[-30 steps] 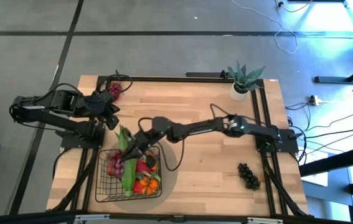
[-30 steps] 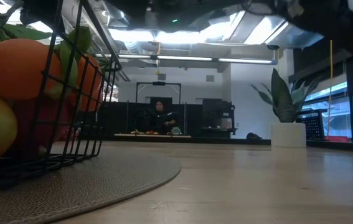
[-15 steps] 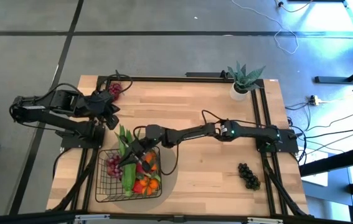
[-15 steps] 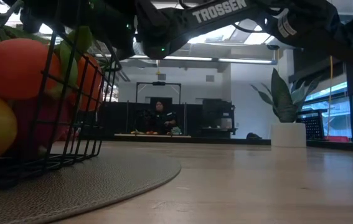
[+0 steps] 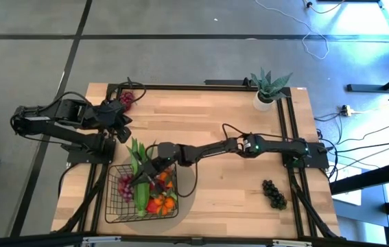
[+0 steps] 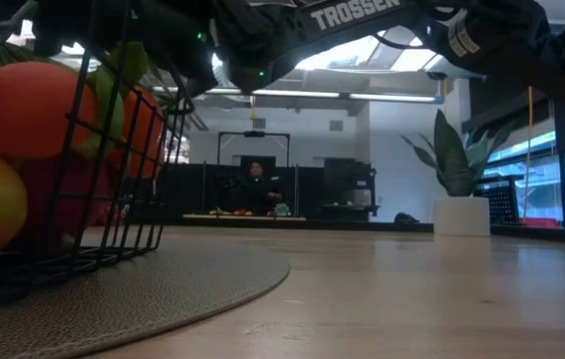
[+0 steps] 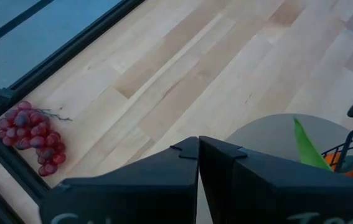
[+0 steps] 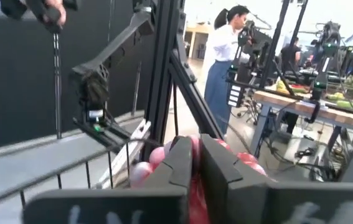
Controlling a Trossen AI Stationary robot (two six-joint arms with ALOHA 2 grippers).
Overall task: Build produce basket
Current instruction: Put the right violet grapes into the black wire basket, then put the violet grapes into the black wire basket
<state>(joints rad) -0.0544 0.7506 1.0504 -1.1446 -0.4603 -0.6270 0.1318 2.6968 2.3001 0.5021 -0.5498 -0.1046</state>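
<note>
The basket (image 5: 141, 194) holds a long green bunch (image 5: 139, 177), red grapes (image 5: 125, 183) and orange and red fruit (image 5: 162, 201); the right gripper (image 5: 146, 177) reaches into it, fingers narrowly parted around pink-red produce (image 8: 195, 167). Beside the basket, the left gripper (image 5: 120, 127) waits with fingers pressed together, empty. "TROSSEN" (image 6: 354, 12) is printed on the arm above the basket.

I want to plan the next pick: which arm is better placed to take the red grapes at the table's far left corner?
Probably the left. Its hand rests close to the red grapes, while the right hand is stretched over the basket, farther away.
</note>
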